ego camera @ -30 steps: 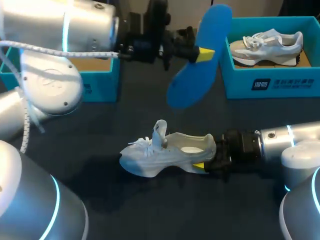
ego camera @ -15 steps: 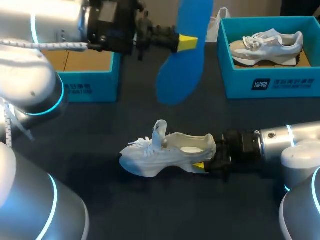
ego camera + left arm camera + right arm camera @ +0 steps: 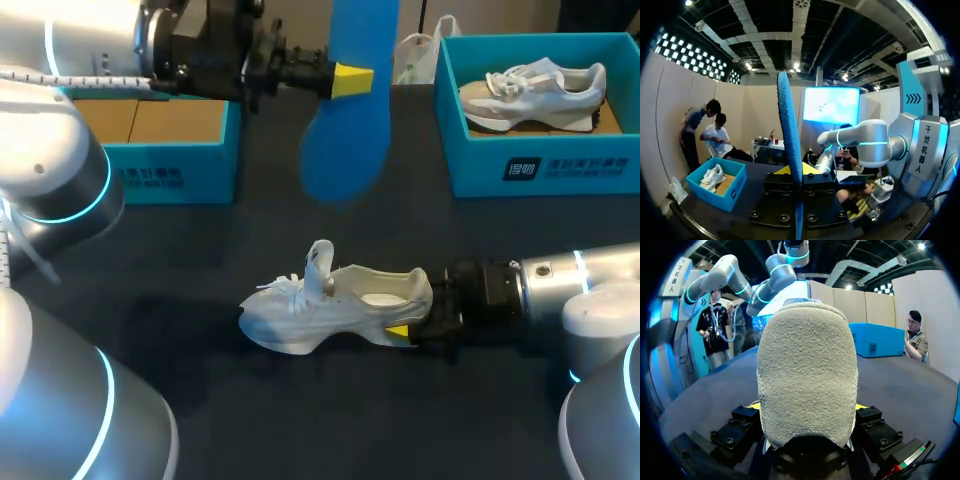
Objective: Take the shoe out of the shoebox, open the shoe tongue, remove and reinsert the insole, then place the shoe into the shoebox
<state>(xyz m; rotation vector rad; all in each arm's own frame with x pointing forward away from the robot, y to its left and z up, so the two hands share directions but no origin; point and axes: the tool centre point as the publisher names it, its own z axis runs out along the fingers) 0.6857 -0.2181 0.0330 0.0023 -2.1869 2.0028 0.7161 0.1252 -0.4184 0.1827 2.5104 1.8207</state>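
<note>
The grey-white shoe (image 3: 335, 305) stands on its sole on the dark bench (image 3: 300, 430), with its toe pointing to the robot's left and its tongue standing up. The right gripper (image 3: 410, 330) is at the heel of the shoe and is closed on it. In the right wrist view the rough heel (image 3: 807, 380) fills the space between the two fingers of this gripper (image 3: 807, 407), and a little yellow shows on each side of it. The blue insole (image 3: 350, 110) is out of the shoe, high above it and farther from the robot, and hangs almost upright in the air. The left gripper (image 3: 345, 80) is closed on the insole near its middle. In the left wrist view the insole (image 3: 789, 150) is seen by its thin edge, pressed between the fingers of this gripper (image 3: 796, 175). Beyond the shoe and to its left stands an open teal left box (image 3: 170, 160). Beyond the shoe and to its right stands the right box (image 3: 540, 165), with a second shoe (image 3: 535, 90) inside it. A white bag (image 3: 420, 55) lies just beside the right box, on the side nearer the insole.
</note>
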